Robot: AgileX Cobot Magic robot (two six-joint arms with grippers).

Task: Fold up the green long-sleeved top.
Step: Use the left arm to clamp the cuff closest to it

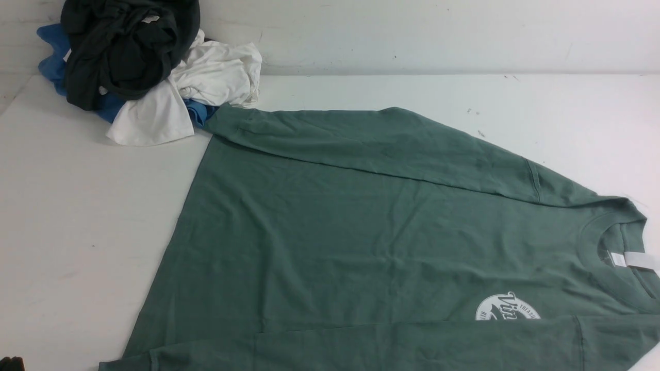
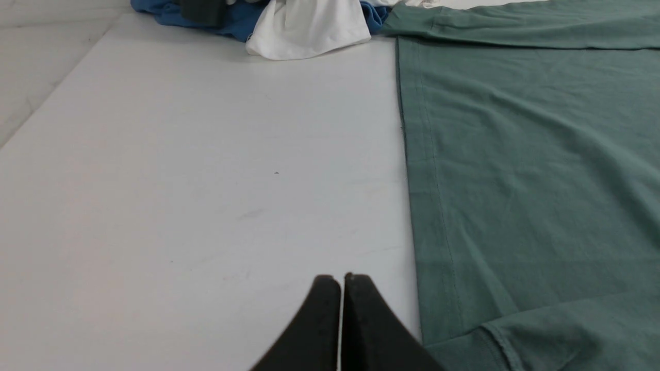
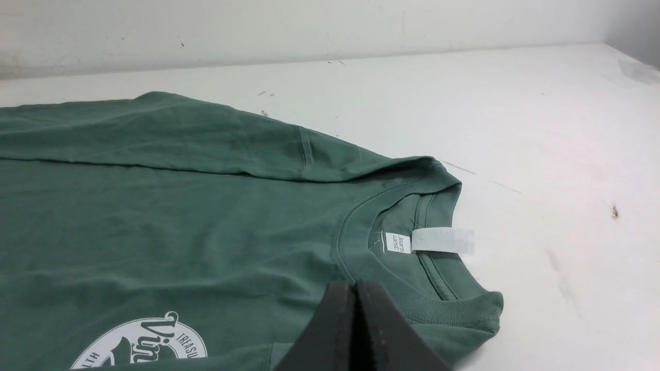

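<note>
The green long-sleeved top (image 1: 361,232) lies flat on the white table, collar and white neck tag (image 1: 637,260) to the right, hem to the left. Both sleeves are folded in over the body, the far one (image 1: 371,141) along the back edge, the near one (image 1: 412,345) along the front, partly covering the white round logo (image 1: 508,308). In the left wrist view my left gripper (image 2: 342,278) is shut and empty over bare table beside the hem (image 2: 412,154). My right gripper (image 3: 355,283) is shut and empty above the collar (image 3: 412,293), near the tag (image 3: 438,240).
A heap of other clothes sits at the table's back left corner: a black garment (image 1: 124,46) on top, white (image 1: 206,77) and blue (image 1: 51,56) ones beneath, touching the far sleeve's cuff. A white wall (image 1: 438,31) runs behind the table.
</note>
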